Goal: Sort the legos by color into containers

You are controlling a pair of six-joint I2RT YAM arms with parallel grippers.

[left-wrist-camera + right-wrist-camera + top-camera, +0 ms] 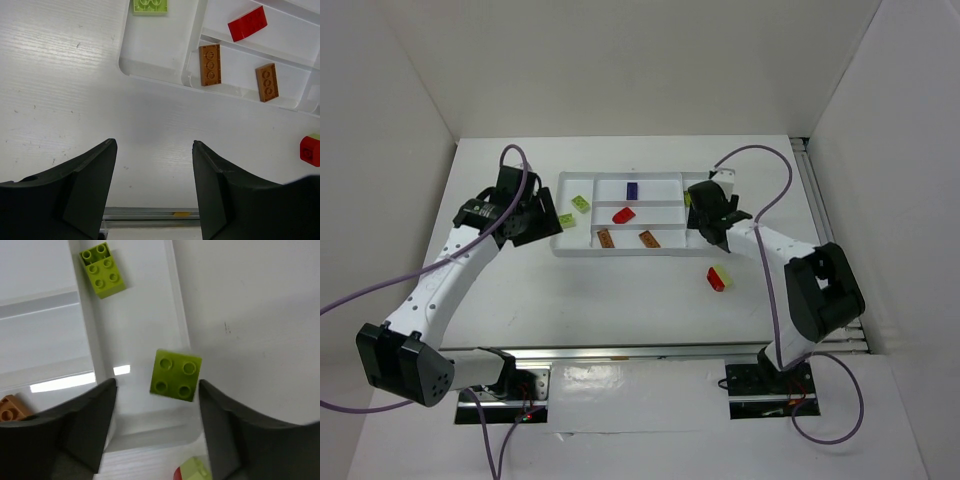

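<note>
Left tool (154, 146) gapes wide and empty above the white surface (620, 300), beside the shallow white plastic tray (665, 186). Right tool (157, 383), also wide, straddles a small yellow-green plastic brick (176, 375) at the tray's right rim, likely placing it. Next, fetch the red-and-green brick (718, 277) at lower right.

Tray (155, 80): white plastic, glossy, thin walls catching bright glare.
Table (60, 95) around tray: white, matt, fine linear grain, few faint scuffs.
Inside tray, orange brick (210, 65), red brick (247, 23), yellow-green brick (102, 270): hard smooth plastic, mild sheen; moulded studs on orange and yellow-green.
Left gripper fingers (90, 180), right gripper fingers (85, 430): black plastic, matt, smooth.
Arm shell (450, 275) left of tray: white smooth plastic.
Cable (760, 148) right of tray: purple, smooth sheath.
Rail (650, 352) nearer than tray: bare silvery metal.
</note>
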